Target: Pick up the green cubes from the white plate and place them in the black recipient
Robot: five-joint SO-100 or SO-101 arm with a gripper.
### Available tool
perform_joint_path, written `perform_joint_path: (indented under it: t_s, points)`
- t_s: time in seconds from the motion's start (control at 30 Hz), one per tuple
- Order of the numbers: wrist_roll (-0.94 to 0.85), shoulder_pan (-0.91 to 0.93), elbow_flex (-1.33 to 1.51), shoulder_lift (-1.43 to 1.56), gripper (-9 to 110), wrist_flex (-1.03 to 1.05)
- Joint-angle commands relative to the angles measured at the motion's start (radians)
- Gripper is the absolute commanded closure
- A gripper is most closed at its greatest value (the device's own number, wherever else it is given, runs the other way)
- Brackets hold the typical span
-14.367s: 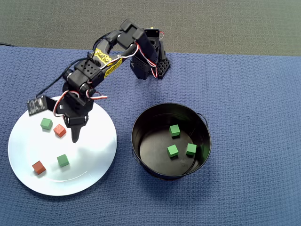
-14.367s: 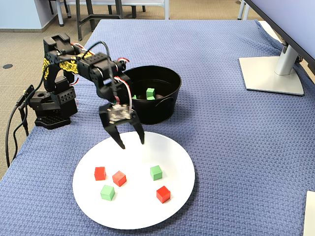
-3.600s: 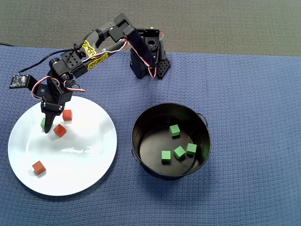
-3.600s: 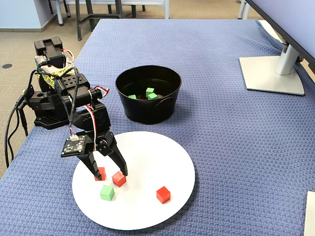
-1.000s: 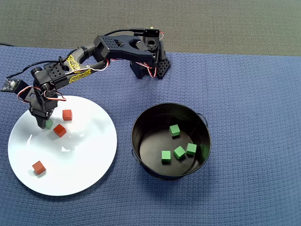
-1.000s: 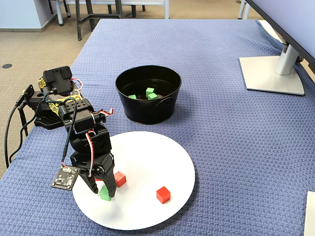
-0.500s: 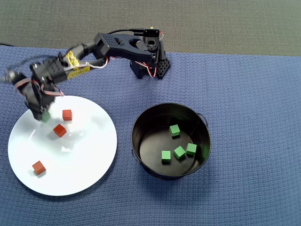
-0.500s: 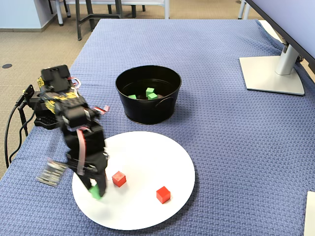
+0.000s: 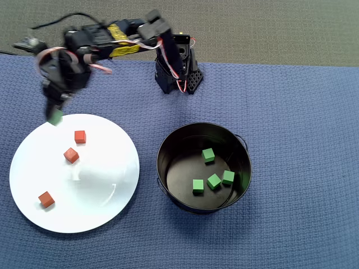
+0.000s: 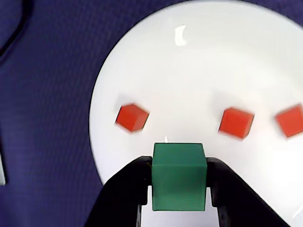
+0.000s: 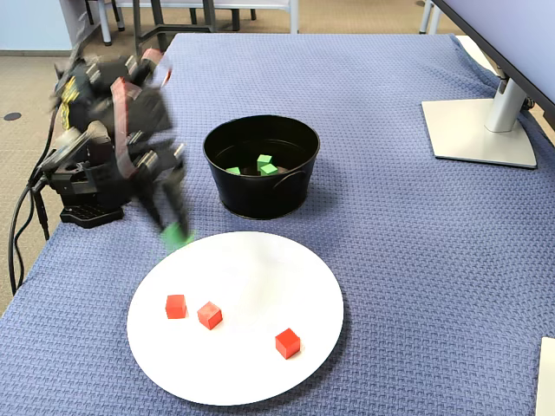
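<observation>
Green cube (image 10: 179, 177) sits clamped in the gripper (image 10: 179, 182), above the white plate (image 10: 199, 61).

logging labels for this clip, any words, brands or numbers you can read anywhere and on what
No text can be read in any view.
Yellow label on the arm: dark marks show on it, too blurred by motion to read.
Green cube in the gripper, red cubes, white plate, black bucket: all plain, no print.

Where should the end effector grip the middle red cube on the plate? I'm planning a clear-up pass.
Grip the middle red cube across two opposite flat side faces, coming straight down from above. It sits flat on the white plate, apart from the other cubes.
</observation>
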Motion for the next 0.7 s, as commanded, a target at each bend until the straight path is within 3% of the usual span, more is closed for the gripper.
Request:
perform_joint_path:
  t_s: [0.0, 0.17, 0.37, 0.67]
  points:
    - [0.166, -0.222, 0.126, 0.247, 101, -0.009]
    - [0.377, -0.514, 0.278, 0.403, 102, -0.029]
    - [0.491, -0.808, 0.588, 0.572, 102, -0.14]
    - [0.488, -0.928, 0.87, 0.638, 102, -0.354]
